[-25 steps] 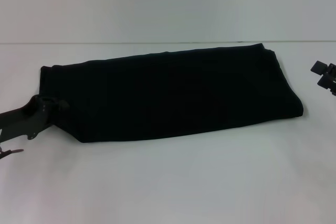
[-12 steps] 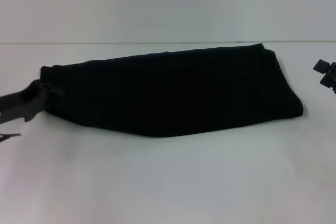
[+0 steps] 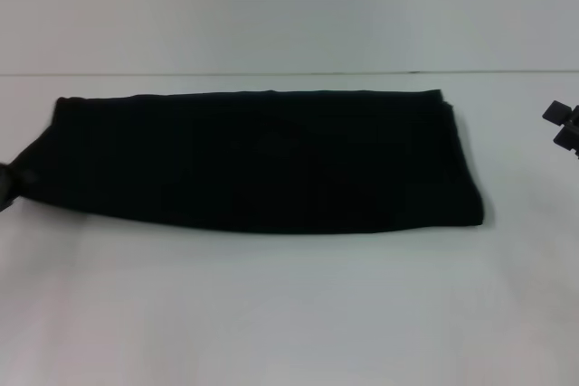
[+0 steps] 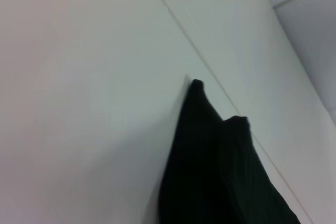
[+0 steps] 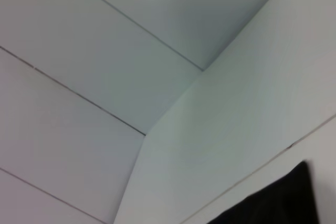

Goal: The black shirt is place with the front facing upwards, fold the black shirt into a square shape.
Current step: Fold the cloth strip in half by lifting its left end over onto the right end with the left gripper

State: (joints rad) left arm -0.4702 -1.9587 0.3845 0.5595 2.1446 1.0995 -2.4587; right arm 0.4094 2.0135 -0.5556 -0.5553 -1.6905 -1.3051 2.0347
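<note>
The black shirt (image 3: 271, 160) lies folded into a long band across the white table (image 3: 289, 314), plain black side up, with no lettering showing. Its left end tapers toward my left gripper (image 3: 9, 185), which sits at the head view's far left edge, shut on that corner. The left wrist view shows the black shirt (image 4: 220, 171) stretching away over the table. My right gripper (image 3: 563, 126) hangs at the far right edge, open and well clear of the cloth. A corner of the black shirt (image 5: 278, 203) shows in the right wrist view.
The table's back edge (image 3: 289, 73) meets a pale wall just behind the shirt. Bare tabletop (image 3: 289, 314) stretches in front of the shirt, toward me.
My left gripper has moved left, almost out of the head view, dragging the shirt with it. The band is now straighter and sits farther left. The right gripper has held still.
</note>
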